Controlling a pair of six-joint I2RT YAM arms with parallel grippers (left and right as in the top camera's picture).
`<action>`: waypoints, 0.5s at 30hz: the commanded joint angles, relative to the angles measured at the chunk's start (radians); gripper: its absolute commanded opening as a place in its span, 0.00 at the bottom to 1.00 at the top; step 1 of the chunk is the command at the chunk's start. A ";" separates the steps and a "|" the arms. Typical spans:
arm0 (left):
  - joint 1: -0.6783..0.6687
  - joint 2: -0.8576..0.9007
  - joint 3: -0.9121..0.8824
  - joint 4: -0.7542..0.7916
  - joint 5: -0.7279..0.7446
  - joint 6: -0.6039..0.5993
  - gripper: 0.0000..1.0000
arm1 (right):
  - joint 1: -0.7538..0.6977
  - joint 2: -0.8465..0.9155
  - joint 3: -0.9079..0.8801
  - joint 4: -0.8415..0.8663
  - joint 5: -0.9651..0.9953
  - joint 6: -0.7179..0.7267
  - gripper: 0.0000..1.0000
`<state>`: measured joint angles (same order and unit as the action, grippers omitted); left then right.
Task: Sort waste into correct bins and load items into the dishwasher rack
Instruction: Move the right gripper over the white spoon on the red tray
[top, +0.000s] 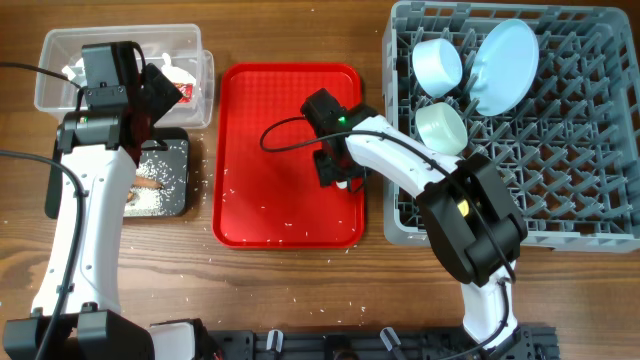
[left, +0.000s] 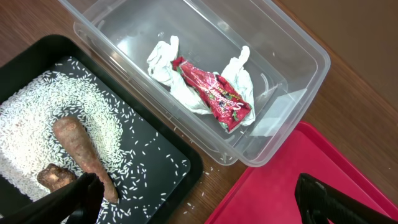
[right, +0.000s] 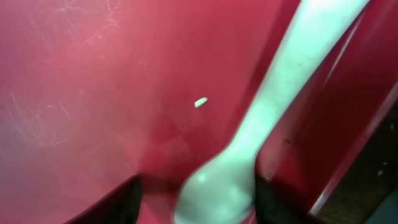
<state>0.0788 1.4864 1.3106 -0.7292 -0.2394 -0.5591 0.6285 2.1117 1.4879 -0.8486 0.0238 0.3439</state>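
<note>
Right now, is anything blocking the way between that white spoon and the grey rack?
Nothing visible. The right gripper straddles the spoon on the red tray; only the wall of the rack lies between.

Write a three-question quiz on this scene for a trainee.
1. True or false: the red wrapper lies in the clear tub.
2. What lies between the right gripper's fingers? A) white spoon B) yellow cup C) fork
3. How many dishes stand in the rack?
Key: 1 true; 2 A; 3 three: plate, whitish bowl, mint-green bowl.
</note>
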 joint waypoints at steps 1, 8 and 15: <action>0.002 -0.019 0.016 0.000 -0.016 -0.010 1.00 | 0.000 0.042 -0.010 -0.002 0.005 -0.003 0.40; 0.002 -0.019 0.016 0.000 -0.016 -0.010 1.00 | 0.000 0.042 -0.009 -0.001 0.006 -0.029 0.20; 0.002 -0.019 0.016 0.000 -0.016 -0.010 1.00 | 0.000 0.035 0.051 -0.038 0.006 -0.039 0.04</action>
<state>0.0788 1.4864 1.3106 -0.7292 -0.2394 -0.5591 0.6277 2.1178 1.5047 -0.8726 0.0345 0.3130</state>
